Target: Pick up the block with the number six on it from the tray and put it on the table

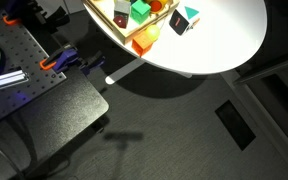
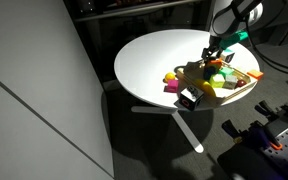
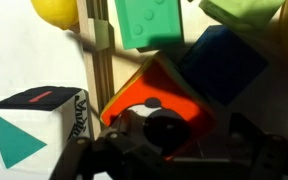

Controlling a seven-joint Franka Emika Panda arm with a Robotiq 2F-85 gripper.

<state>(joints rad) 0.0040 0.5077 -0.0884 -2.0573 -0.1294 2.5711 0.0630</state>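
The red-orange block (image 3: 144, 90) lies tilted in the tray (image 3: 95, 70): probably light, stiff, smooth; best pinched across opposite flat faces. Pincer (image 3: 164, 138) clenched or released: cannot tell.

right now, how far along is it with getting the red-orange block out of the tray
Done: the arm is over the tray. In hand: the fingers are at the red-orange block, still inside the tray; grip unclear. Left: lifting it out and setting it on the table.
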